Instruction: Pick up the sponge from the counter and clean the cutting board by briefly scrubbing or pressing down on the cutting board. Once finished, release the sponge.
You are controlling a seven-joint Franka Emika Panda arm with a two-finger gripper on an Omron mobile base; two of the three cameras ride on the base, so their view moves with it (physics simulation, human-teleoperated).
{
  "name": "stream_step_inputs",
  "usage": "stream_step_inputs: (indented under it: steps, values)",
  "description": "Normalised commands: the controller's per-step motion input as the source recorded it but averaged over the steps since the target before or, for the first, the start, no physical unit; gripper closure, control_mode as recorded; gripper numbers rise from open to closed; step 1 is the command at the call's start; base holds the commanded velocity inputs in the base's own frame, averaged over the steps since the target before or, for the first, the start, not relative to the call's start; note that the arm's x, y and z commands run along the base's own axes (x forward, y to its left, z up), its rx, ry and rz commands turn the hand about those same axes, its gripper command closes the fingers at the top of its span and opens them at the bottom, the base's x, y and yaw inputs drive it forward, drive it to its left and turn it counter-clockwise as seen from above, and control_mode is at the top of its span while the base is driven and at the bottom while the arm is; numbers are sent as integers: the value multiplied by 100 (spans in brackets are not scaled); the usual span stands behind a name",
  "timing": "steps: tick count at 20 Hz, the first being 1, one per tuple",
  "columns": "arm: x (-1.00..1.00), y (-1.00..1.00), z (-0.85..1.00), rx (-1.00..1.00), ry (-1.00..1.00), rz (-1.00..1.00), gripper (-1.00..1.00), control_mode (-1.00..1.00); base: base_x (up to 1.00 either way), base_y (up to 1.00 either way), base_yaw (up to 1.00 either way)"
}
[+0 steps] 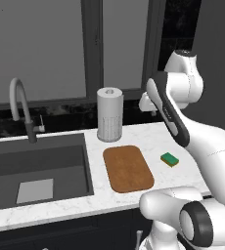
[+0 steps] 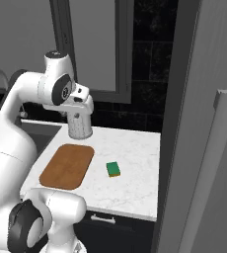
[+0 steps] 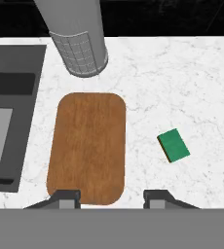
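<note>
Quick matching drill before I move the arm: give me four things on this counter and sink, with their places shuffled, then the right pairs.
1. sponge
2. cutting board
3. paper towel roll
4. pale grey square

A. in the sink basin
B. between sink and sponge
C. upright behind the board
D. on bare counter, right of the board

Pairs: 1-D, 2-B, 3-C, 4-A
</note>
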Motion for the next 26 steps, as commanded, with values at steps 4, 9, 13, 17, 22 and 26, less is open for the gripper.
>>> stream_step_inputs:
  steps: [4,9,13,17,22,26]
  values:
    - [-24,0,0,0,0,0,-100,-100,0,0,0]
    - [-56,0,-13,0,4,0,-100,-100,0,0,0]
    - [-41,0,-31,0,0,0,-100,-100,0,0,0]
    - [-26,-7,-41,0,0,1,-100,-100,0,0,0]
    - [9,-11,-47,0,0,0,-100,-100,0,0,0]
    - [54,-20,-45,0,0,0,-100,-100,0,0,0]
